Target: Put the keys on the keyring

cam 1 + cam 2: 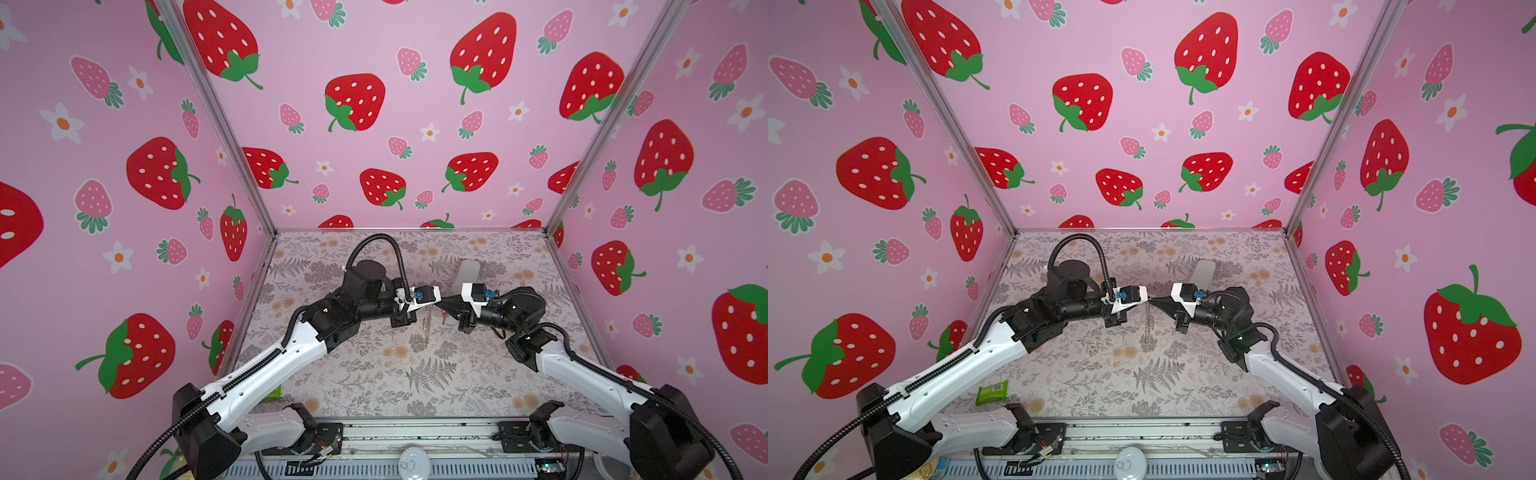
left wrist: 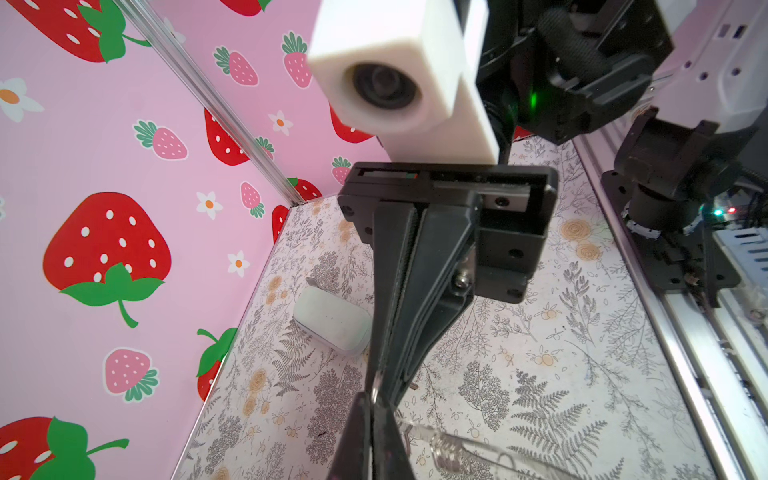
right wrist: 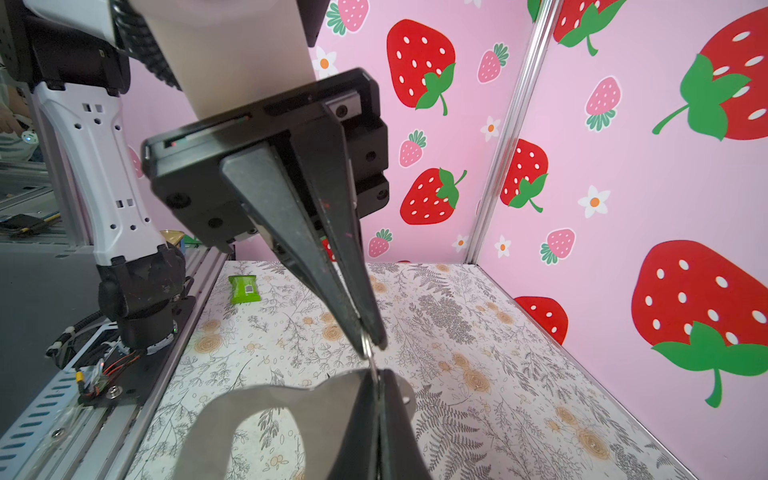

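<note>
**Two grippers tip to tip over the mid-table, keyring between them**

In both top views each arm rises from its base at the near rail, slants inward and away, then bends at the elbow. Each forearm turns toward the middle and lies roughly level. The wrists face one another, and the fingers meet point to point in the air above the floral-printed tabletop (image 1: 1142,395).

The right gripper (image 2: 382,386) has its dark tapered fingers pressed together along their whole length, clamped on the keyring. This is a see-through coiled cord hanging just beside those fingers, clear of the table, with a small silver metal ring (image 3: 366,347) at the tips.

The left gripper (image 3: 368,338) has its fingers drawn close at that same ring. Whether they pinch it or only touch it cannot be told.

The small dark metal key with a red rectangular plastic tag cannot be made out for certain. A reddish speck (image 1: 444,319) shows just under the right gripper's fingers in a top view.

A pale oblong case (image 2: 332,324) lies on the table beyond the right gripper. A bright green packet (image 1: 992,392) lies near the left arm's base.
</note>
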You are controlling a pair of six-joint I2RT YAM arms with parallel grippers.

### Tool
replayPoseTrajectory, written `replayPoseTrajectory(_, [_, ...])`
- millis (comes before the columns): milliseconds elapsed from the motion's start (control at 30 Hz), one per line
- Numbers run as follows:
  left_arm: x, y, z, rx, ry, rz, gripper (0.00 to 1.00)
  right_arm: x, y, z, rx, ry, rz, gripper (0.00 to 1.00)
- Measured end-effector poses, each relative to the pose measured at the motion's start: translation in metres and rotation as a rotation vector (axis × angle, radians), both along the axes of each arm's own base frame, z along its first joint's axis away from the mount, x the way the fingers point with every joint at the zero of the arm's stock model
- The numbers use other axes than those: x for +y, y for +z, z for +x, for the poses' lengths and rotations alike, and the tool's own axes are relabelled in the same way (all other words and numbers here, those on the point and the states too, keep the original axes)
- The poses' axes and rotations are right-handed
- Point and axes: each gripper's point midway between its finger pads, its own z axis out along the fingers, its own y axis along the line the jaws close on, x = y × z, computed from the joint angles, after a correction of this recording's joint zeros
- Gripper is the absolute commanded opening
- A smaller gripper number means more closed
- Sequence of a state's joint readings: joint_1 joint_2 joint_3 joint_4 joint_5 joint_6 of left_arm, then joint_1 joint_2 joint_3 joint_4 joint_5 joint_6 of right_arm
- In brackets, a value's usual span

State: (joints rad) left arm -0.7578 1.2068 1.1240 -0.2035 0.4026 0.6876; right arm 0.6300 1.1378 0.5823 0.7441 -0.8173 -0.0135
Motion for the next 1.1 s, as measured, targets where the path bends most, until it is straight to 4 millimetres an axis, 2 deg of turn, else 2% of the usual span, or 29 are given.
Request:
replayPoseTrajectory(67, [0.001,-0.001,0.001,0.003,0.011,0.003,0.39,0.001,-0.005,0.004,0.008,-0.015,-0.028,0.01])
replayPoseTrajectory(200, [0.004,-0.008,0.002,0.02,0.033,0.036,0.41,0.0,-0.013,0.013,0.011,-0.063,-0.082,0.0])
replayPoseTrajectory(400, [0.012,-0.003,0.005,0.032,0.07,0.103,0.4,-0.003,-0.018,0.027,-0.001,-0.139,-0.157,0.01])
replayPoseTrajectory(567, [0.01,0.002,0.015,0.036,0.092,0.148,0.39,-0.005,-0.019,0.034,-0.02,-0.176,-0.21,0.01])
replayPoseTrajectory(833, [0.0,-0.02,0.03,0.114,0.103,0.237,0.37,-0.01,-0.029,0.038,-0.033,-0.212,-0.279,0.02])
replayPoseTrajectory(1100, [-0.004,-0.023,0.033,0.137,0.104,0.252,0.36,-0.012,-0.025,0.035,-0.038,-0.21,-0.286,0.02])
